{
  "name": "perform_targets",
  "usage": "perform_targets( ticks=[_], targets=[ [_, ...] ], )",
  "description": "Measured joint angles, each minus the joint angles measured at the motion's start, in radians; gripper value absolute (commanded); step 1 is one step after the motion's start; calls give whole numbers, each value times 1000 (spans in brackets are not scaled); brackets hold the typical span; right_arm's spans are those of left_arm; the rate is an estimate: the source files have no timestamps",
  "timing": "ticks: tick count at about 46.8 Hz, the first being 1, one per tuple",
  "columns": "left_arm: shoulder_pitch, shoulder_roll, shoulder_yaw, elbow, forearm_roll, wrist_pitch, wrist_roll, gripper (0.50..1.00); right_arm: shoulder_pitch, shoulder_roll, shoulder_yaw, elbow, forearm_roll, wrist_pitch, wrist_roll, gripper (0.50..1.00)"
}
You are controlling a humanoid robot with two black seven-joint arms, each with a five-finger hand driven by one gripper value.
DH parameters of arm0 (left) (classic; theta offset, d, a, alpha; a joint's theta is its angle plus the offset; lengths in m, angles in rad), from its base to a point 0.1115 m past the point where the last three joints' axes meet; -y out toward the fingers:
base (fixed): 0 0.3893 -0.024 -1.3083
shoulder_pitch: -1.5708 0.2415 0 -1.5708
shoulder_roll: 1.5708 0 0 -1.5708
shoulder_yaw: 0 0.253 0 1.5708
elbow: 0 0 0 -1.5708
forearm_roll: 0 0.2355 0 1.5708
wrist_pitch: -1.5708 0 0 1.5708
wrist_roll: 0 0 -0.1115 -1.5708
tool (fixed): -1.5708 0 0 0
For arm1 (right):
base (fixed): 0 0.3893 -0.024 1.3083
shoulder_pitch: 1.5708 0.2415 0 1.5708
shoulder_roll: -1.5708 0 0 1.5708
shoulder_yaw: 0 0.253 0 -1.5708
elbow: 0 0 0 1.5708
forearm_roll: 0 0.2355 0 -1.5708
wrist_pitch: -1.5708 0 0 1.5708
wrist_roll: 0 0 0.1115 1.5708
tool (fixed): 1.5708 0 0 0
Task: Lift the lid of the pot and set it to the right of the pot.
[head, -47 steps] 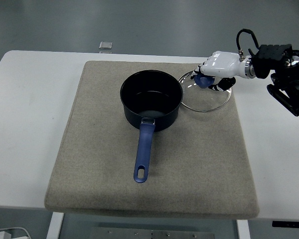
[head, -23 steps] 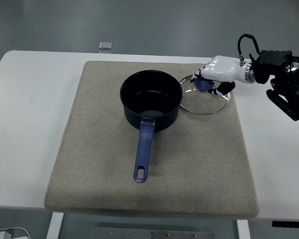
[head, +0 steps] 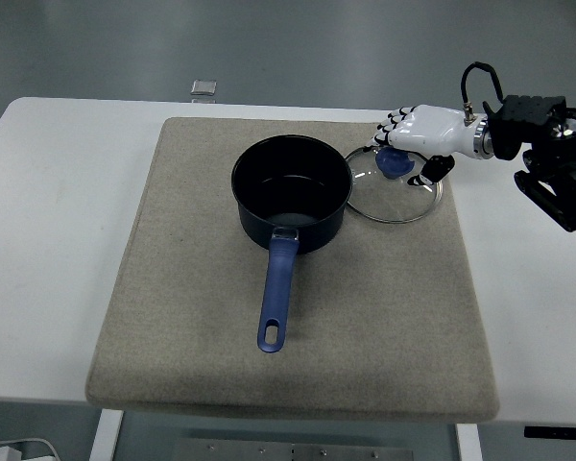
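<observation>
Glass lid (head: 396,187) is laid flat on mat (head: 202,317) right of pot (head: 291,192); right hand (head: 424,134) is spread above the knob (head: 396,163), best withdrawn straight up without dragging the lid.

Glass lid (head: 396,182) lies right of pot (head: 291,192), right hand (head: 424,133) above.

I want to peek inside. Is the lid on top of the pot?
No, the glass lid lies on the mat right of the open pot.

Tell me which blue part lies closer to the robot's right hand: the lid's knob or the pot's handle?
The lid's knob. It sits just below the right hand, on the glass lid. The pot's handle points toward the table's near edge, far away.
</observation>
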Motion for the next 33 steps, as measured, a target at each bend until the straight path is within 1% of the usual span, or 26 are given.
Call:
perform_targets(
  ticks=[15, 22, 33],
  targets=[
    [0, 0, 0, 0, 0, 0, 0, 1000, 18, -10, -6, 1, -1, 4, 0, 917],
    [0, 0, 0, 0, 0, 0, 0, 1000, 41, -23, -15, 2, -6, 9, 0, 917],
    [0, 0, 0, 0, 0, 0, 0, 1000, 91, -34, -66, 7, -5, 8, 0, 917]
  ],
)
